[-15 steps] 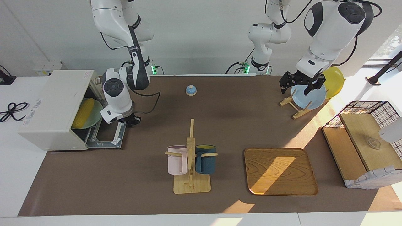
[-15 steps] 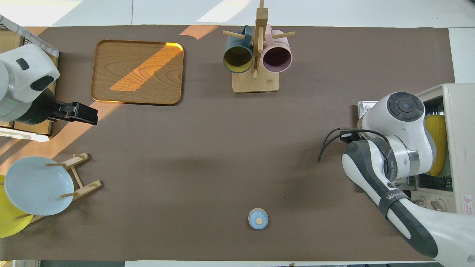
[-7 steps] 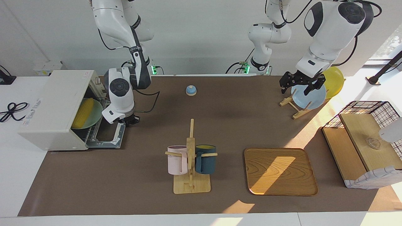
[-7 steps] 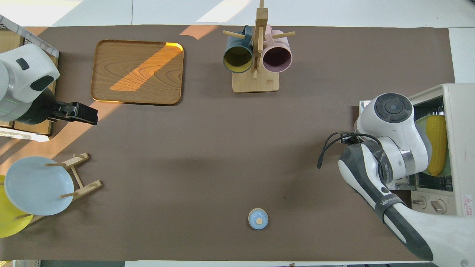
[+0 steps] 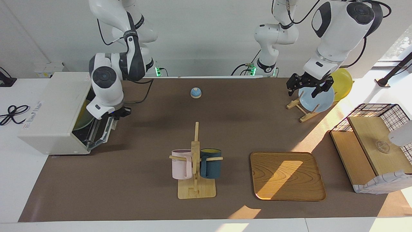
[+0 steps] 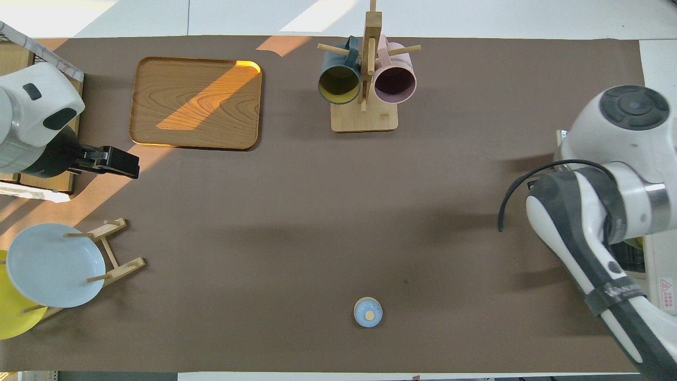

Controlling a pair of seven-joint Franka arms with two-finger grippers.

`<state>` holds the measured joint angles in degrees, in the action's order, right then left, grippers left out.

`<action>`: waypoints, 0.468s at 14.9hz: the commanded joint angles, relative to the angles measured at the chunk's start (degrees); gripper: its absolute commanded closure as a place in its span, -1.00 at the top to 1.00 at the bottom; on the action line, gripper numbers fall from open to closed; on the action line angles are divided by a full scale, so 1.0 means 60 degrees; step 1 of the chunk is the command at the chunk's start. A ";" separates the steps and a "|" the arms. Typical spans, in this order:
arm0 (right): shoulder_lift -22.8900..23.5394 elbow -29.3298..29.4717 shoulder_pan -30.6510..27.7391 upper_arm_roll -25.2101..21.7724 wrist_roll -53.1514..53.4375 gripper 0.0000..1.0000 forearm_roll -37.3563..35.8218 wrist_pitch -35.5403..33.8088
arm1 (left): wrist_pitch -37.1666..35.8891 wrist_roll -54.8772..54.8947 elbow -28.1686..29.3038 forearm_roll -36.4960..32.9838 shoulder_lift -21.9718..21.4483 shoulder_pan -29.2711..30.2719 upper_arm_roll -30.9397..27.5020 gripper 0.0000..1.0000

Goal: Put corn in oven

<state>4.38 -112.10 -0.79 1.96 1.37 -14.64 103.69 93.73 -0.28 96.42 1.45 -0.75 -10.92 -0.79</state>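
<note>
The off-white oven stands at the right arm's end of the table; it also shows at the overhead view's edge. Its dark door is tilted up, about halfway to closed. My right gripper is at the door's upper edge. The corn is hidden by the door and the right arm; only a sliver of the pale green plate inside the oven shows. My left gripper waits, open and empty, in the air near the blue plate.
A mug rack with a pink and a dark blue mug stands mid-table. A wooden tray lies beside it. A small blue bell sits near the robots. A yellow plate and a wire basket are at the left arm's end.
The right gripper has risen and swung toward the oven, lifting the door from flat open to about half closed. The corn on its plate, visible before, is now covered. The left arm has not moved.
</note>
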 commanded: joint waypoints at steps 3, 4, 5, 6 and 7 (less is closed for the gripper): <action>-0.0114 0.0255 -0.1186 -0.0225 -0.1092 -0.70 -0.0680 0.0239 | 0.0081 0.0032 0.0058 -0.0184 -0.0080 -0.0011 -0.0015 1.00; -0.0231 0.0386 -0.1172 -0.0210 -0.1092 -0.66 -0.0564 0.0078 | 0.0081 0.0032 0.0043 -0.0184 -0.0080 -0.0011 -0.0029 1.00; -0.0275 0.0721 -0.1157 -0.0210 -0.1077 -0.61 -0.0258 -0.0286 | 0.0081 0.0032 0.0058 -0.0184 -0.0080 -0.0011 -0.0015 1.00; -0.0247 0.1174 -0.1172 -0.0210 -0.1077 -0.49 0.0166 -0.0724 | 0.0081 0.0032 0.0058 -0.0184 -0.0080 -0.0011 -0.0015 1.00; -0.0203 0.1831 -0.1172 -0.0224 -0.1063 -0.33 0.0779 -0.1265 | 0.0081 0.0032 0.0058 -0.0184 -0.0080 -0.0011 -0.0015 1.00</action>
<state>1.60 -108.09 -7.28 0.39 -4.99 -14.66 101.22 93.73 -0.28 96.42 1.45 -0.75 -10.92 -0.79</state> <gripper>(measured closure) 0.758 0.000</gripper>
